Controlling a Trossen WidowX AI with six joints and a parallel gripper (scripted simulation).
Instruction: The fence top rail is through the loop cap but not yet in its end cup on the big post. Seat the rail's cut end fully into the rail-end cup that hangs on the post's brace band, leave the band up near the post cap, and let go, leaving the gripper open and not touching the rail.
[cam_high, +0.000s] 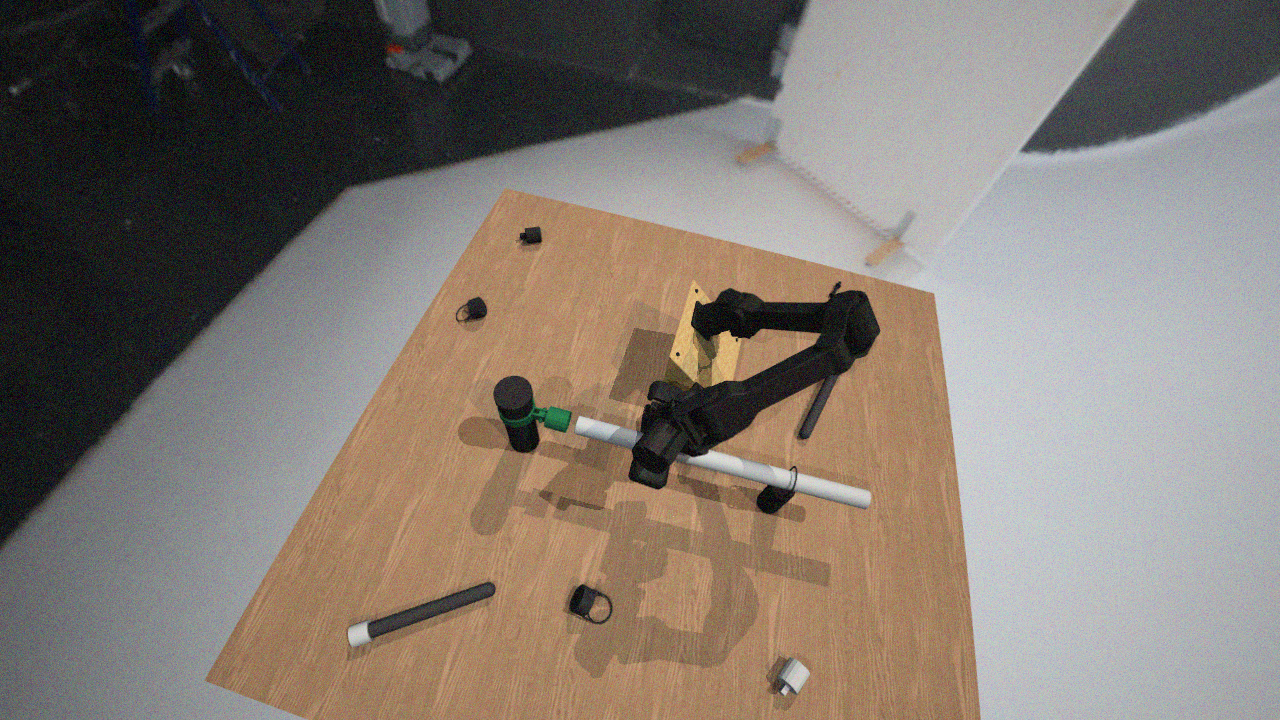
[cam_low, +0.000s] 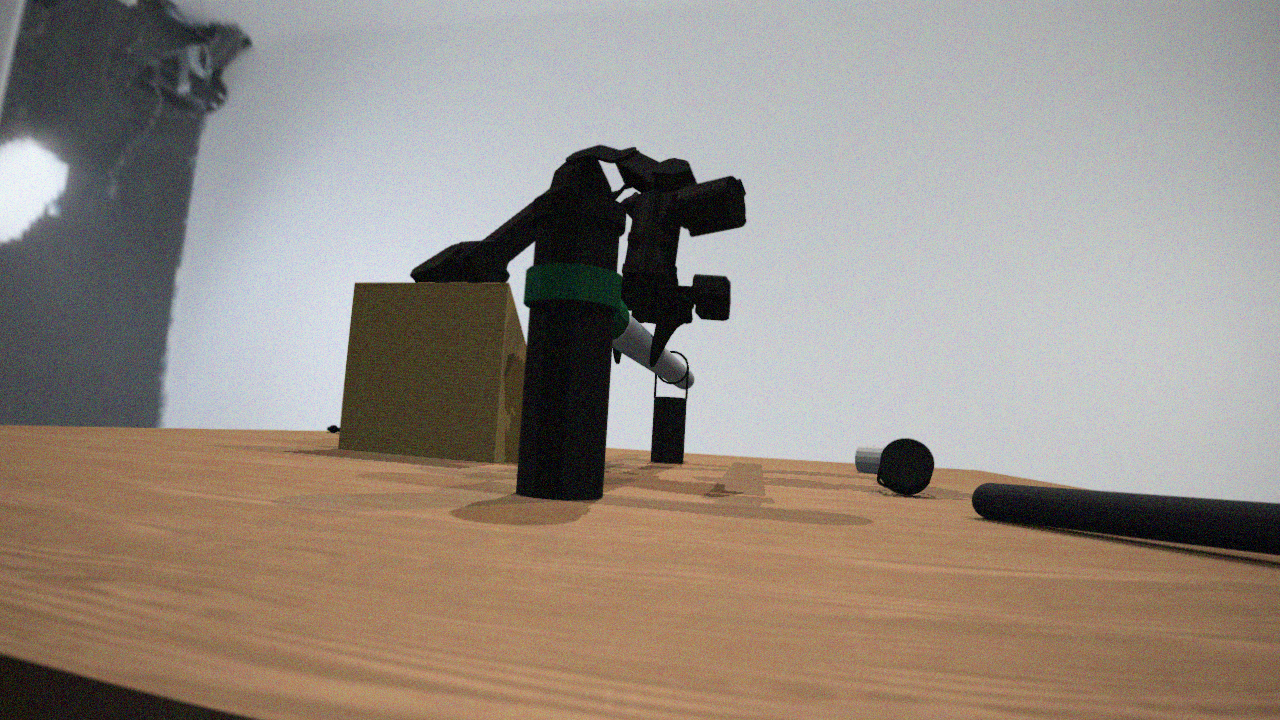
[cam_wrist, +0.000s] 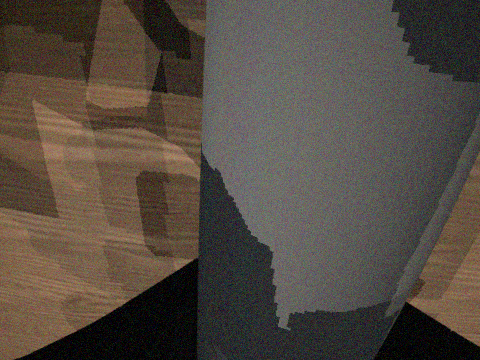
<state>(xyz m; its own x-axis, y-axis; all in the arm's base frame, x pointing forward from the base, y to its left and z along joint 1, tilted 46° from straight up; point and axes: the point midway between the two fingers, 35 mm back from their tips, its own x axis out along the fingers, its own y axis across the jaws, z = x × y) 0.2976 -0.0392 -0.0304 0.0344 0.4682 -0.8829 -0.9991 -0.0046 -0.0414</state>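
Note:
My gripper (cam_low: 637, 349) is shut on the white rail (cam_high: 733, 464) (cam_low: 640, 340) (cam_wrist: 320, 150), left of the loop cap (cam_high: 772, 497) (cam_low: 668, 429). The rail is held above the table and passes through the cap's wire loop. Its left end is just short of the green end cup (cam_high: 556, 419), with a small gap between them in the top view. The cup hangs on the green band (cam_high: 517, 420) (cam_low: 572, 283), high on the upright black post (cam_high: 523, 438) (cam_low: 563, 402). In the exterior view the post and band hide the rail's near end and most of the cup.
A wooden block (cam_high: 684, 349) (cam_low: 429, 371) stands under the arm's base. A dark bar with a white end (cam_high: 429, 609), a spare loop cap (cam_high: 583, 600) and a grey fitting (cam_high: 793, 676) lie at the front. Another dark bar (cam_high: 816, 410) lies behind the rail.

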